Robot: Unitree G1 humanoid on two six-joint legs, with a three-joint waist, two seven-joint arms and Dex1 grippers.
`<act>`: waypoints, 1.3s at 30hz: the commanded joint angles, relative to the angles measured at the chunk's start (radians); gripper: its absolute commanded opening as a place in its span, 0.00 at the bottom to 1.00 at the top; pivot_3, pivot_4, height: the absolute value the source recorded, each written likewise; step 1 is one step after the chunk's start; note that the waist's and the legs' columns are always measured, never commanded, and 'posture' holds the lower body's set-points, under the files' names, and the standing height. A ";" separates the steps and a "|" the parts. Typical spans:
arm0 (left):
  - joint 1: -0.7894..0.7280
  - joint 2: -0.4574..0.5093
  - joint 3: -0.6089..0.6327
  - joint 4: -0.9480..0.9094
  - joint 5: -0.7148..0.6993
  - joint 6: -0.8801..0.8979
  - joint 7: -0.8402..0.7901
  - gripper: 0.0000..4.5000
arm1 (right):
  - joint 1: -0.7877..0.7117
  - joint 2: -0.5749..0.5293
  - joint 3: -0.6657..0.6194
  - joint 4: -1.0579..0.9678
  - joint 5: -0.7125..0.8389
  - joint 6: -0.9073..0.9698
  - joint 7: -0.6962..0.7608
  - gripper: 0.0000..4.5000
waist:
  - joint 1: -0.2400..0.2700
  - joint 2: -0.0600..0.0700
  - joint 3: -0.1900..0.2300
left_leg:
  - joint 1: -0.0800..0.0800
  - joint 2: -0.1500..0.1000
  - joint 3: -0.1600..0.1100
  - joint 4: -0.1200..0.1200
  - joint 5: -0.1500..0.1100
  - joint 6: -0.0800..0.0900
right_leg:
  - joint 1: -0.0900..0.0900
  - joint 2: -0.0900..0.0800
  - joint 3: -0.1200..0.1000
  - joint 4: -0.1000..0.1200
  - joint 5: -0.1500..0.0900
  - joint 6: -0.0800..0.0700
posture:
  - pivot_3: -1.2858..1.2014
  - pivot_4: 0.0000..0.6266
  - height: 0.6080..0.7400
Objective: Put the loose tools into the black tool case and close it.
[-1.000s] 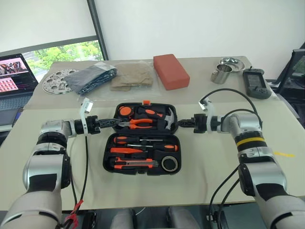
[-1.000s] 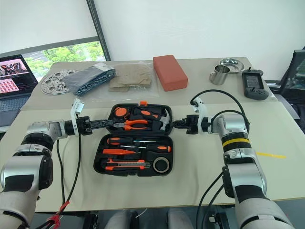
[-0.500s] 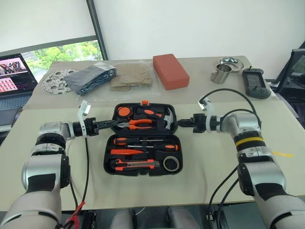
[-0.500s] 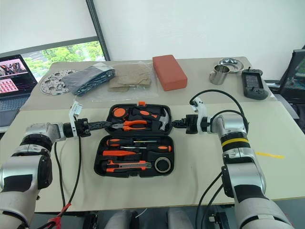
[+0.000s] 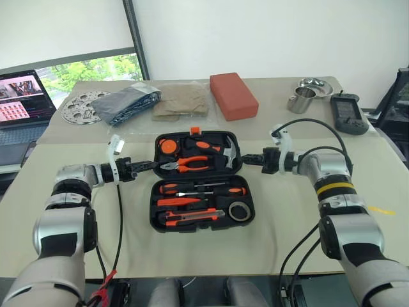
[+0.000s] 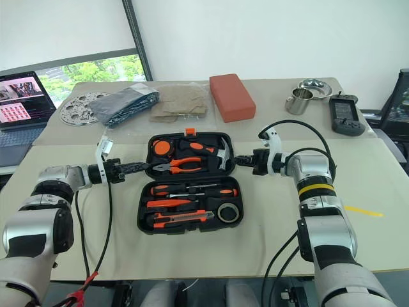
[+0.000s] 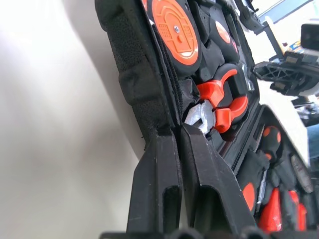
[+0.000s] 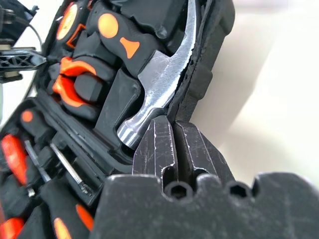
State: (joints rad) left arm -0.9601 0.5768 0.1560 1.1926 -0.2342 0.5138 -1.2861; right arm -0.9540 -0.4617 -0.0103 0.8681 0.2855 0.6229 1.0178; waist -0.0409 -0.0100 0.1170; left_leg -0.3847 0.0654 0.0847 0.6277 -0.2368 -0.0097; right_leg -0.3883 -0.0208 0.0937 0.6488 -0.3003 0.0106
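Beige table (image 5: 192,252) carrying the open black tool case (image 5: 198,181) near its middle, lying flat, closer to the near edge. Along the far edge, left corner to right: a round perforated metal disc (image 5: 81,107), a dark folded bag (image 5: 124,103), what is looking like tan packaging (image 5: 184,100), a red-brown block (image 5: 234,95), a steel cup (image 5: 299,100) beside a steel bowl (image 5: 317,84), a dark handheld device (image 5: 348,113). A laptop (image 5: 22,102) is sitting off the left edge.

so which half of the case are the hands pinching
The far half, the one with the pliers and hammer. The left hand and right hand are shut on its side edges; the near half with the screwdrivers lies untouched.
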 commanded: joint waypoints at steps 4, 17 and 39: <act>-0.028 -0.066 0.068 -0.120 -0.034 -0.248 0.092 0.00 | -0.116 0.010 -0.073 0.103 -0.011 -0.274 -0.012 0.00 | 0.001 0.000 0.000 | -0.001 0.000 0.000 0.000 0.001 -0.001 | 0.000 0.000 0.000 0.000 0.000 0.000 | 0.52 0.24 1.00; 0.069 -0.107 -0.005 -0.180 0.099 -0.865 0.220 0.00 | -0.006 0.017 -0.040 0.113 -0.122 -0.820 0.043 0.00 | -0.003 0.000 0.000 | 0.001 0.001 0.001 -0.003 0.004 -0.006 | 0.000 0.000 0.002 0.000 0.001 0.000 | 0.52 0.24 1.00; 0.259 0.139 -0.259 -0.181 0.630 -1.796 0.689 0.42 | 0.192 -0.147 0.018 0.206 -0.309 -1.470 -0.033 0.49 | 0.002 0.000 0.000 | 0.018 0.001 0.004 -0.003 0.001 -0.002 | 0.018 -0.005 0.002 -0.005 0.001 0.001 | 0.52 0.24 1.00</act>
State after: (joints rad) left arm -0.7005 0.6637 -0.0907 1.0389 0.3215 -1.1735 -0.6645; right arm -0.7663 -0.5770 0.0215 1.0669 -0.0234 -0.8125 0.9866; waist -0.0388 -0.0099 0.1169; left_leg -0.3673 0.0666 0.0892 0.6251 -0.2354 -0.0116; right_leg -0.3707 -0.0255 0.0964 0.6424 -0.2995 0.0115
